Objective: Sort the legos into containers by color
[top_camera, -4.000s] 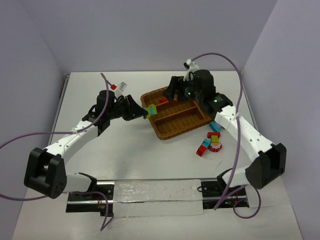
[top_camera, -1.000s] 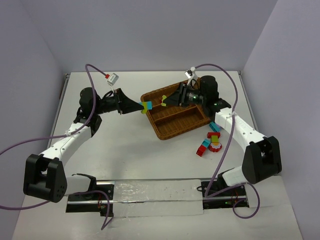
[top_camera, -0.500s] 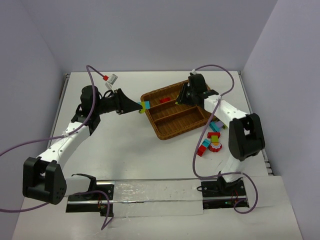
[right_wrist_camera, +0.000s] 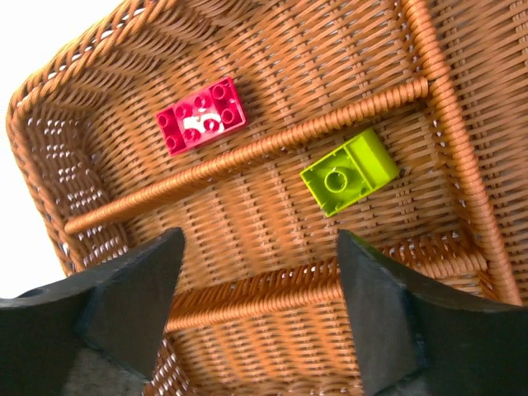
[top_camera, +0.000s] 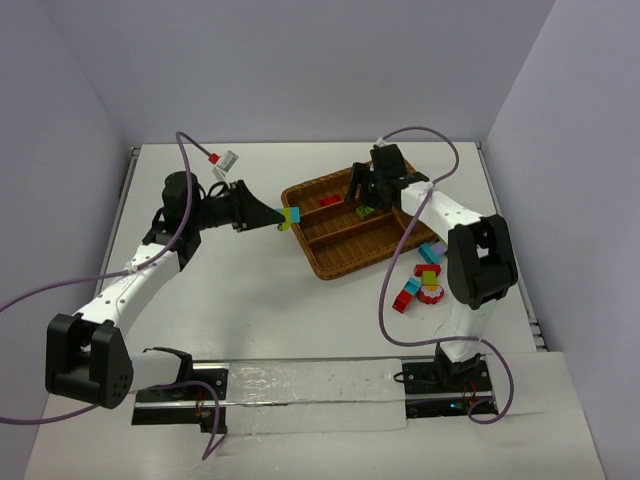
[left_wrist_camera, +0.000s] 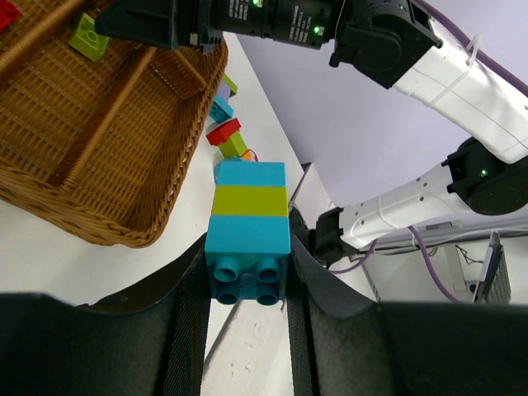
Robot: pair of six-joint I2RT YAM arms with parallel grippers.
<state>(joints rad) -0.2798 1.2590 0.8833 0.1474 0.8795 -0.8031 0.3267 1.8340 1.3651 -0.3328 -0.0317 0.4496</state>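
My left gripper (top_camera: 281, 215) hangs left of the wicker tray (top_camera: 322, 270), shut on a stack of cyan, yellow-green and cyan legos (left_wrist_camera: 248, 221) that sticks out past the fingertips. In the left wrist view the gripper (left_wrist_camera: 247, 285) clamps the lowest cyan brick. My right gripper (right_wrist_camera: 260, 272) is open over the tray (right_wrist_camera: 272, 214), nothing between its fingers. Below it a yellow-green lego (right_wrist_camera: 349, 172) lies in the middle slot and a red lego (right_wrist_camera: 202, 115) in the slot beside it. From the top view both show as the red lego (top_camera: 330, 200) and yellow-green lego (top_camera: 366, 211).
Several loose legos (top_camera: 423, 277), red, cyan, yellow-green and purple, lie on the table right of the tray. The right arm (top_camera: 435, 210) reaches across the tray's far right corner. The left wrist view shows the tray's woven wall (left_wrist_camera: 124, 206) close to the held stack.
The right gripper has opened over the tray, and the yellow-green lego now lies loose in the middle slot. The left gripper and its stack have hardly moved.
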